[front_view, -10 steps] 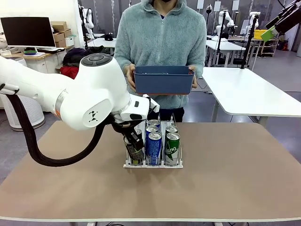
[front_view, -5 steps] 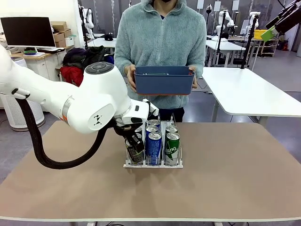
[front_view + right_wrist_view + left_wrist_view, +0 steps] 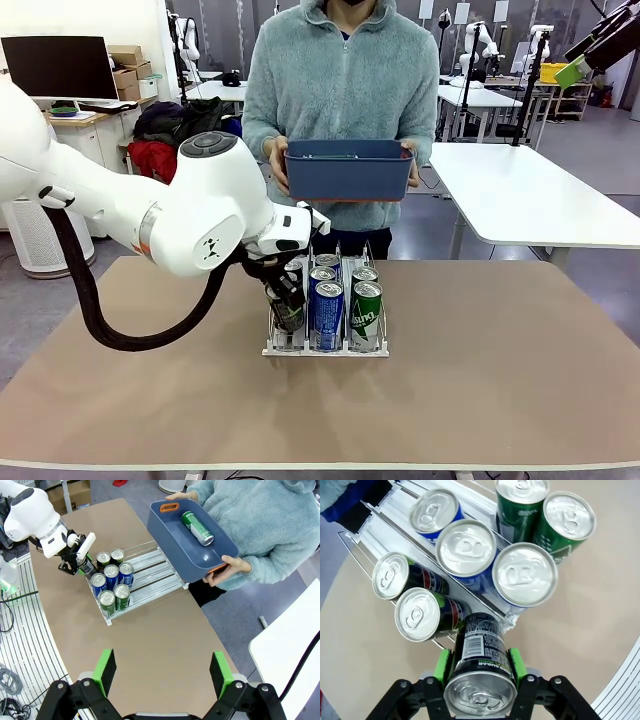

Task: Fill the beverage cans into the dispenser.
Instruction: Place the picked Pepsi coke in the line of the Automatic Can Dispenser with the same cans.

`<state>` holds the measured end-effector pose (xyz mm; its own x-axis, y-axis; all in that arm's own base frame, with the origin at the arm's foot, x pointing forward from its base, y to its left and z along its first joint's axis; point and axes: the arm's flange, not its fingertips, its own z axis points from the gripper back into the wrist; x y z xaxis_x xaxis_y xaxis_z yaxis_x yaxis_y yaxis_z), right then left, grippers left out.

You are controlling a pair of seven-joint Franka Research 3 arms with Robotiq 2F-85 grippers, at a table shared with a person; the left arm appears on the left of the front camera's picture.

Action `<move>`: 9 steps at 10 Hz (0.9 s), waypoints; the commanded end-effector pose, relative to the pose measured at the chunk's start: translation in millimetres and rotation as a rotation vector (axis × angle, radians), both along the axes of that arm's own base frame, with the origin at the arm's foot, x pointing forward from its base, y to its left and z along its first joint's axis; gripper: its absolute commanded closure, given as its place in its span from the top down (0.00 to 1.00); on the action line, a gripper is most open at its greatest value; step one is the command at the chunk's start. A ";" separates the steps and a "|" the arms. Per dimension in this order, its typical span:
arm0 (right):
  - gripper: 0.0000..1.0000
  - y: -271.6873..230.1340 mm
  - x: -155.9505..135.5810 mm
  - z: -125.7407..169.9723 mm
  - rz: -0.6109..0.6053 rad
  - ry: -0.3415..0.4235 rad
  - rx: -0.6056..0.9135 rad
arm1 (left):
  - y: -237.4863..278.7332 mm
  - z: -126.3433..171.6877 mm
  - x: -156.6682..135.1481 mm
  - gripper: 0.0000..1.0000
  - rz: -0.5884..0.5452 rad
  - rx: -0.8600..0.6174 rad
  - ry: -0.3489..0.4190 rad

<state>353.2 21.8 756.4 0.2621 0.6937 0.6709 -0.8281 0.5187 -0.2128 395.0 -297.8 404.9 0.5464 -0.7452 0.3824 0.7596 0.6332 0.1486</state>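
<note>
left gripper (image 3: 480,666) clamped on black can (image 3: 479,645), pads snug both sides, can tilted at front edge of dispenser (image 3: 380,527). two more black cans (image 3: 417,615) at its 10 o'clock, blue cans (image 3: 465,547) at 12. bare table (image 3: 580,630) at 3 o'clock. right gripper (image 3: 162,672) spread wide, empty, high above table. person's bin (image 3: 170,545) holds green can (image 3: 197,527).

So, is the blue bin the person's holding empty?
Not empty: the right wrist view shows one green can lying on its side in the blue bin.
</note>
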 end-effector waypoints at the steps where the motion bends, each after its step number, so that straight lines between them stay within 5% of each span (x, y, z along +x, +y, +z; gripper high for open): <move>1: 1.00 -0.1 0.7 -1.6 -0.003 -0.006 0.001 | 2.4 2.0 20.8 0.58 0.030 0.015 -0.077; 9: 1.00 -0.1 0.7 -1.6 -0.003 -0.006 0.001 | -0.5 -21.9 14.9 0.58 0.012 0.038 0.025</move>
<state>353.2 21.8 756.4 0.2621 0.6937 0.6709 -0.8280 0.5187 -0.2128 409.0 -301.8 377.9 0.5685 -0.7571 0.3219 0.7604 0.6329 0.1455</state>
